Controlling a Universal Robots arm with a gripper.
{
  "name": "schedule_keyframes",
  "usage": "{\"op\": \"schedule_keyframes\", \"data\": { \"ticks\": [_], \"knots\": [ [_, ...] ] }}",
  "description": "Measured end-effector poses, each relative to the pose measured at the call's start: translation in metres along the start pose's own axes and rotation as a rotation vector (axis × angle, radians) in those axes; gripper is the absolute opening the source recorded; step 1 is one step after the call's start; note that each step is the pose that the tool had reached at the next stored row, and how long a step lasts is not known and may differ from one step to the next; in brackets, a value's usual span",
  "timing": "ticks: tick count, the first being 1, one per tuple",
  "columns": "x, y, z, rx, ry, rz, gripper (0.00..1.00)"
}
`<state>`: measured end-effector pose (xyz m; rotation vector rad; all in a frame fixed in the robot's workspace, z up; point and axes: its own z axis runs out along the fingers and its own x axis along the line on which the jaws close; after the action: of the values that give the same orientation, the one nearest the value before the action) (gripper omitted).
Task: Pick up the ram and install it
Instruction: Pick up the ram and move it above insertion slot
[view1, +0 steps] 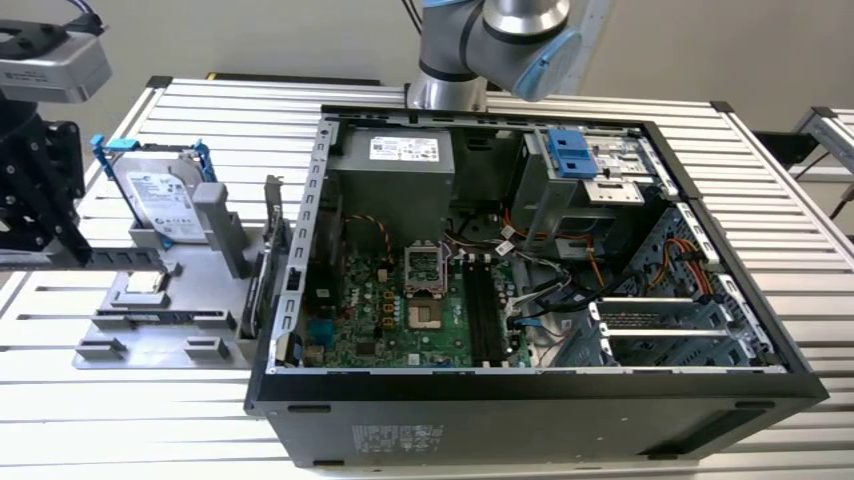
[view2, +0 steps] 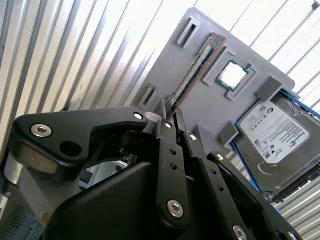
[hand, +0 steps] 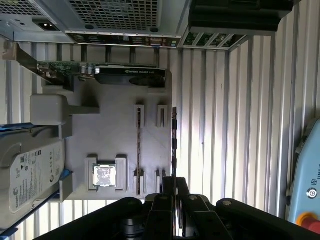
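Note:
The ram (view1: 131, 259) is a slim dark stick held level by one end, a little above the grey parts tray (view1: 200, 262) at the exterior view's left. My gripper (view1: 78, 256) is shut on that end. In both wrist views the stick runs straight out from the closed fingertips: the ram (view2: 196, 67) shows its chip face and coppery edge beyond the gripper (view2: 171, 116), and the ram (hand: 173, 142) is seen edge-on in front of the gripper (hand: 173, 181). The motherboard's black slots (view1: 483, 310) lie inside the open computer case (view1: 534, 385), apart from the gripper.
On the tray (hand: 112, 135) sit a square silver processor chip (view2: 232, 75), a hard drive (view1: 167, 200) in blue brackets and an upright graphics card (hand: 127, 75). The case stands close beside the tray. Slatted aluminium tabletop (hand: 225, 110) lies around. A pale blue device (hand: 306, 180) is near.

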<state>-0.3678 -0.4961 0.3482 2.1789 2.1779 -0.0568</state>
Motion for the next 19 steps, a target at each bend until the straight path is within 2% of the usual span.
{"op": "schedule_keyframes", "data": {
  "ticks": [19],
  "knots": [
    [-0.0005,-0.0011,-0.0076,-0.0032,0.0,0.0,0.0]
  ]
}}
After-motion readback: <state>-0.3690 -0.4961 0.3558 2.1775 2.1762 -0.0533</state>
